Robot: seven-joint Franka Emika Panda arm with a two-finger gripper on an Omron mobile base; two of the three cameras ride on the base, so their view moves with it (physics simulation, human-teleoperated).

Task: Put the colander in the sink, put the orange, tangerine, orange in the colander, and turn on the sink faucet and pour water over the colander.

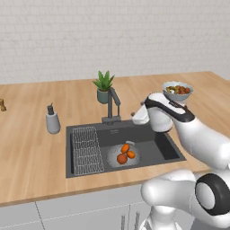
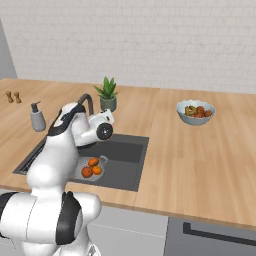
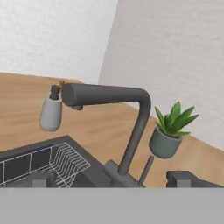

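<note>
A home kitchen: long wooden counter (image 1: 31, 148) against a white brick wall (image 1: 112, 36), dark sink (image 1: 166, 150) with faucet (image 1: 112, 105) set in, soap dispenser (image 1: 52, 119) left, potted plant (image 1: 103, 86) behind, fruit bowl (image 1: 177, 90) far right, grey cabinets (image 1: 67, 211) below.

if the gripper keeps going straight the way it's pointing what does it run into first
Most likely the sink faucet: its upright neck and small lever stand dead ahead of the gripper. Depth is unclear, but the potted plant sits behind and to one side.
</note>
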